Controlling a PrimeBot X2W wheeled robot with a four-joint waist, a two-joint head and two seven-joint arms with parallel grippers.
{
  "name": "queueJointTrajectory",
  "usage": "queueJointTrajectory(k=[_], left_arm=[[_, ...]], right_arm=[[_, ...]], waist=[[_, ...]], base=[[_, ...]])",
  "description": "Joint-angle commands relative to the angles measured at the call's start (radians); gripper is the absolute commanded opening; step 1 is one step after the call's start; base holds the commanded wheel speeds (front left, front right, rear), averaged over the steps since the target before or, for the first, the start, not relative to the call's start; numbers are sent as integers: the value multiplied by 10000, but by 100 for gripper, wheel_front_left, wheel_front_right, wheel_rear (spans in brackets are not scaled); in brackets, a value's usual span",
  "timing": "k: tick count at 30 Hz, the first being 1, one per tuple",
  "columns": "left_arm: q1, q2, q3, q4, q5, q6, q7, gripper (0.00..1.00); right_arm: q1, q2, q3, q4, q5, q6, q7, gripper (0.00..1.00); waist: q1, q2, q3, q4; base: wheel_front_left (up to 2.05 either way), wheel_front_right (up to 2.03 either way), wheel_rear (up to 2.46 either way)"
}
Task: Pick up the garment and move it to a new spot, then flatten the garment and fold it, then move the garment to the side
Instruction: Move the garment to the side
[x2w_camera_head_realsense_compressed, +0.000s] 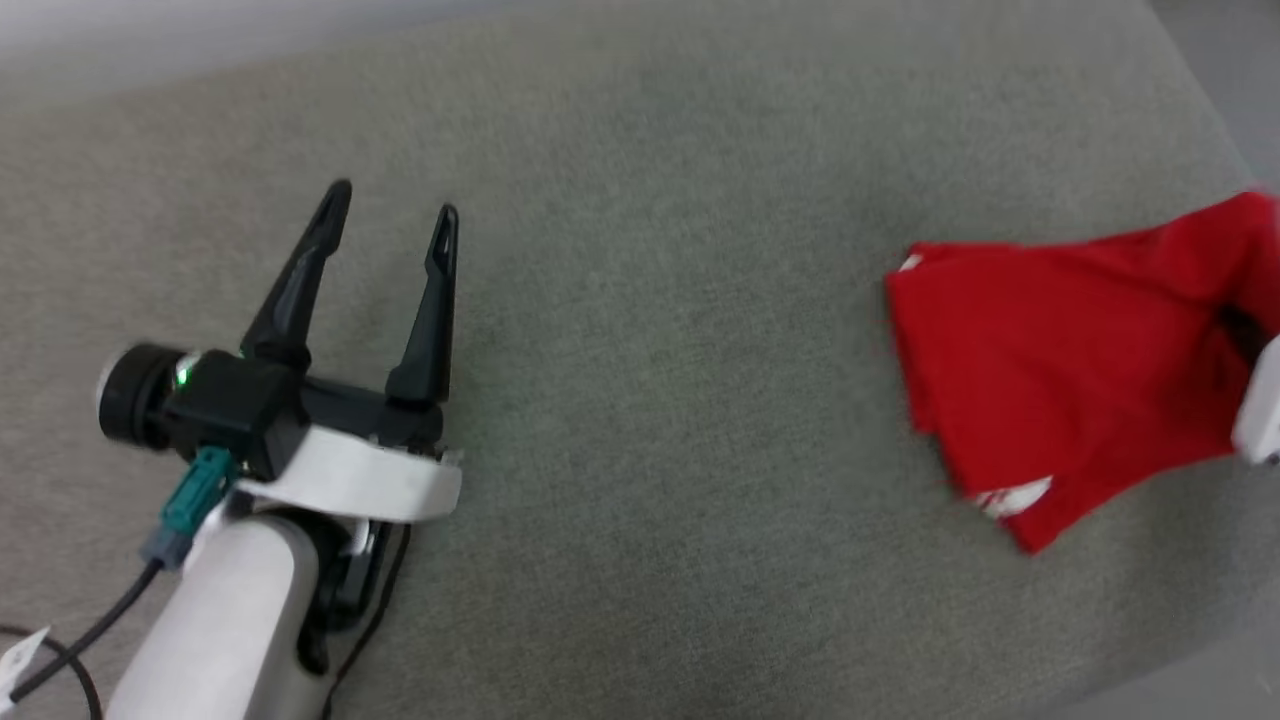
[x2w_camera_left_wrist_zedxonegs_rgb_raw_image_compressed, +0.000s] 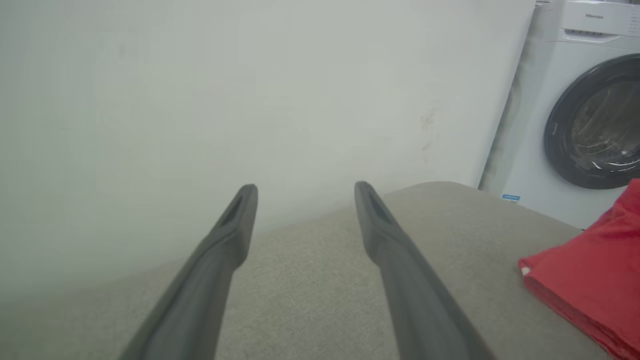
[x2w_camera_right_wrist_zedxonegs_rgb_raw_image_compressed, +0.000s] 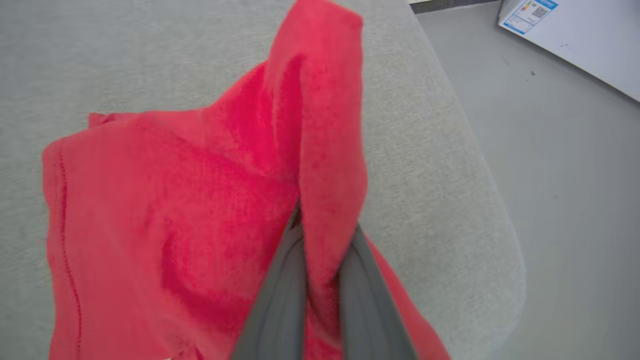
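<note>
While the left hand (x2w_camera_head_realsense_compressed: 393, 198) hovers over the bare left part of the grey fabric-covered counter (x2w_camera_head_realsense_compressed: 640, 420), its two dark fingers spread wide with nothing between them, the red garment (x2w_camera_head_realsense_compressed: 1060, 390) lies bunched near the counter's right edge, well apart from it. In the right wrist view the right hand (x2w_camera_right_wrist_zedxonegs_rgb_raw_image_compressed: 325, 222) has its fingers drawn narrow on a raised fold of the garment (x2w_camera_right_wrist_zedxonegs_rgb_raw_image_compressed: 175, 210), and the cloth rises in a ridge from the pinch while the rest spreads on the counter. A small white patch (x2w_camera_head_realsense_compressed: 1015, 497) shows at the garment's near edge. The left wrist view shows the left hand (x2w_camera_left_wrist_zedxonegs_rgb_raw_image_compressed: 305, 186) facing a pale wall (x2w_camera_left_wrist_zedxonegs_rgb_raw_image_compressed: 250, 100), with a white washing machine (x2w_camera_left_wrist_zedxonegs_rgb_raw_image_compressed: 580, 115) beyond the counter's far corner.
</note>
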Motion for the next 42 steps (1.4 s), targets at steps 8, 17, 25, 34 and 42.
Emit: queueJointTrajectory(k=[8,17,25,34,42], left_arm=[[-1440,293,-239,-723,469,-265,557,100],[-1743,348,-354,-1032,567,-259,690,100],[-1214,173,-275,-553,295,-86,261,100],[281,-406,-151,540,-366,326,-452,100],[1696,-797,92,1302,-886,646,-738,100]], right_arm=[[-1808,-719,-1582,956,-992,-8,-1431,0],[-2781,-603,-2089,2602,-1656,-8,-3641,100],[-2736,-868,-1802,3949,-1900,-8,-5697,100],[-1080,-905,-737,3585,-1635,-9,-7411,100],[1008,160,110,2116,-1498,-8,-7347,100]], waist=[[-2,-1,2983,-616],[-2,-1,3430,-410],[-2,-1,2520,-180],[-2,-1,35,566],[-2,-1,-1677,1636]], base=[[0,0,0],[0,0,0],[0,0,0],[0,0,0],[0,0,0]])
